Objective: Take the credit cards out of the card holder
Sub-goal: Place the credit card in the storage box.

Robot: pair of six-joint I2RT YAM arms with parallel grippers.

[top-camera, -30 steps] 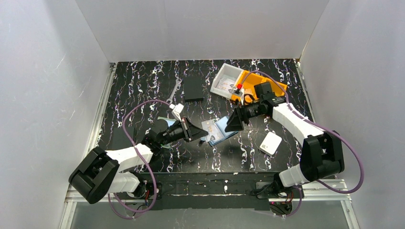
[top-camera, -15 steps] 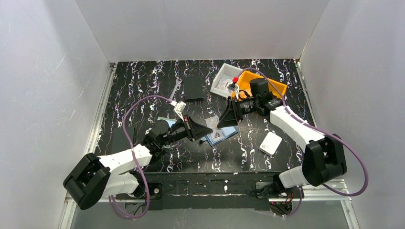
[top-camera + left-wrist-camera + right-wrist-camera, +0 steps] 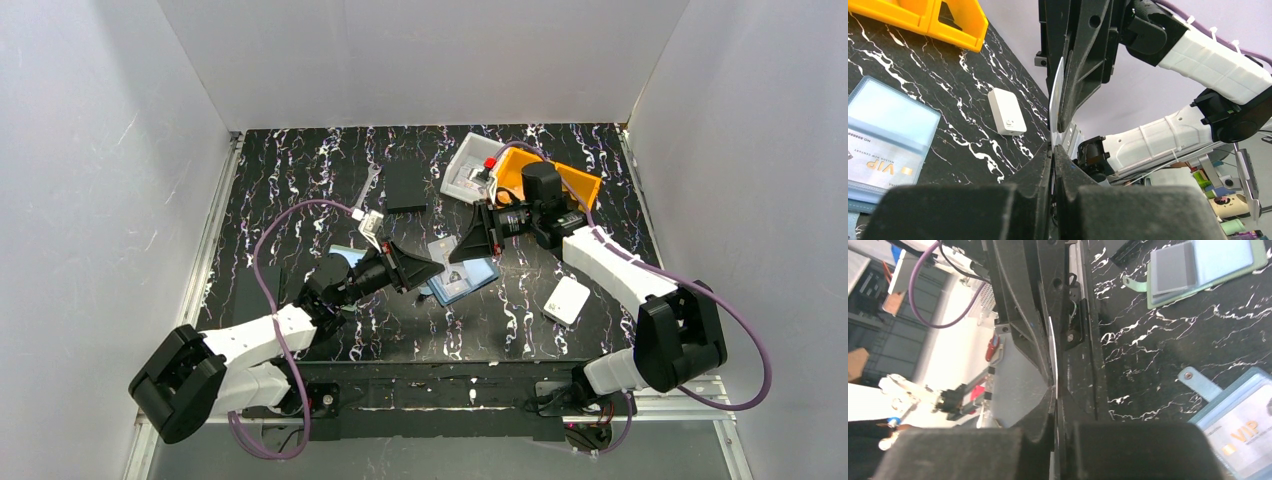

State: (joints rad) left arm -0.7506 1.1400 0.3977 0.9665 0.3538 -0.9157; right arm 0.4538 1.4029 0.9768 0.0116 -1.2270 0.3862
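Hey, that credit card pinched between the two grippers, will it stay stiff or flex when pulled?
It probably flexes a little: edge-on in the right wrist view, the credit card shows as a thin, slightly bowed line. It is likely light, since fingertip pinches alone hold it. Gripped only at the tips of the right gripper, it could slip.

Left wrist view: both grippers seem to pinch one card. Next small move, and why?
Probably open the left gripper. The card stands edge-on, pinched by both it and the right gripper, already out of the card holder; releasing one side should let the right carry it aside.
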